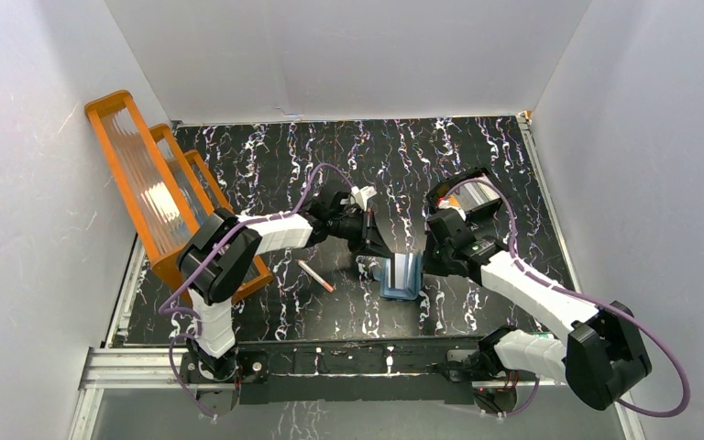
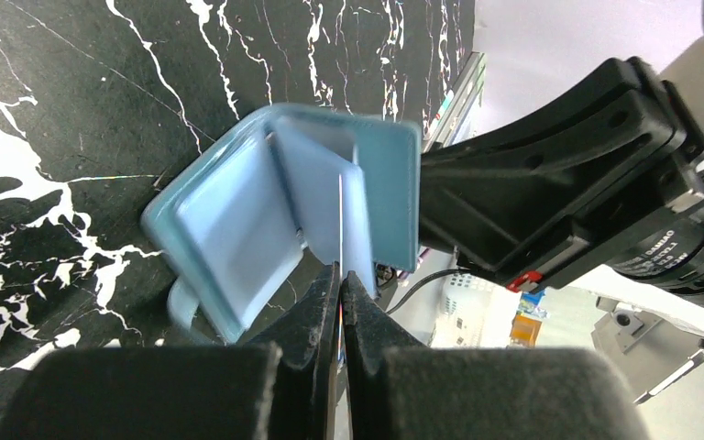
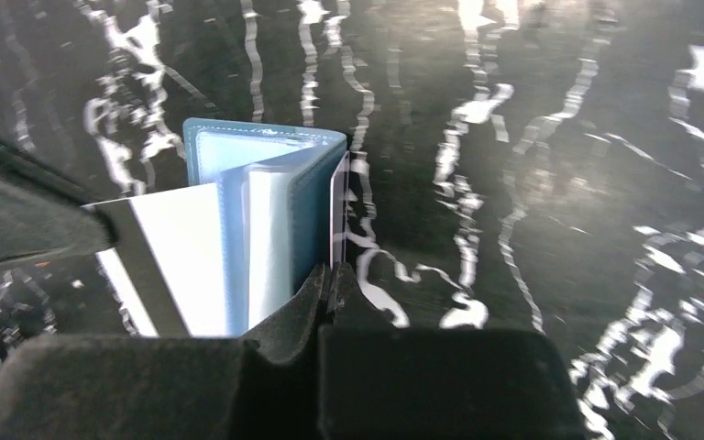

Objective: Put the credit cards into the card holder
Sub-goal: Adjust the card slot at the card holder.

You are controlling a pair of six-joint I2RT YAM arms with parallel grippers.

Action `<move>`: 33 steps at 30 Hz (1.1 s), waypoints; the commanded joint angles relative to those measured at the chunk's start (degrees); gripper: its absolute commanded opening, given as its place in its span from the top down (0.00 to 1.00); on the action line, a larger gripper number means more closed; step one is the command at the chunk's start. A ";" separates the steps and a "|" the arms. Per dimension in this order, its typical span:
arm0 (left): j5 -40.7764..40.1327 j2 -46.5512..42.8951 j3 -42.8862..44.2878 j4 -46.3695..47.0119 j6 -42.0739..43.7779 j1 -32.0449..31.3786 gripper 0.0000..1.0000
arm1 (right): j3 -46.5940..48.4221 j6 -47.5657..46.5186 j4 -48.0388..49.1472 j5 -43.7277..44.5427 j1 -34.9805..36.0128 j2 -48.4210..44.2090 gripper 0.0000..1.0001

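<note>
The teal-blue card holder [image 1: 401, 275] stands open on the black marbled table between both arms, its light blue pockets [image 2: 238, 220] fanned out. My left gripper [image 2: 341, 273] is shut on a thin white credit card [image 2: 340, 220], seen edge-on with its far end among the pocket leaves. In the right wrist view this card [image 3: 179, 266] shows a white face with a dark stripe. My right gripper [image 3: 332, 271] is shut on the edge of the card holder's teal cover [image 3: 310, 211]. From above, the left gripper [image 1: 376, 246] and right gripper [image 1: 426, 261] flank the holder.
A black plastic tray [image 1: 463, 186] holding more cards [image 1: 480, 196] sits behind the right gripper. A thin pink-brown stick [image 1: 315, 275] lies left of the holder. A big orange ribbed rack [image 1: 156, 192] leans at the far left. White walls enclose the table.
</note>
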 commanded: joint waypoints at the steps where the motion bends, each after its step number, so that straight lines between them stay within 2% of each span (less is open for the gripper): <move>1: 0.31 -3.95 -0.85 -2.47 2.01 -0.15 1.00 | -2.61 1.01 18.18 -15.12 -0.04 1.46 1.00; 6: -0.96 -4.80 -2.13 -2.68 2.64 -0.16 1.00 | -3.82 2.61 26.15 -22.19 -0.04 5.86 1.00; 9: -3.39 -5.92 -0.93 -7.09 5.55 -0.11 1.00 | -3.54 1.75 26.47 -20.41 -0.17 7.25 1.00; 14: -5.37 -3.96 -0.80 -10.45 8.27 0.02 1.00 | -1.48 -2.81 16.52 -13.75 -3.77 8.01 1.00; 21: -6.93 -4.51 1.13 -12.48 9.88 -0.02 1.00 | 7.16 -8.02 -0.16 -4.01 -6.68 0.89 1.00; 28: -6.10 -3.96 3.07 -12.68 8.83 -0.13 1.00 | 12.66 -5.62 -0.41 -13.90 -6.66 -2.31 1.00; 33: -5.78 -6.47 3.61 -12.41 7.94 -0.49 1.00 | 13.03 -5.30 0.33 -13.60 -6.68 -3.24 1.00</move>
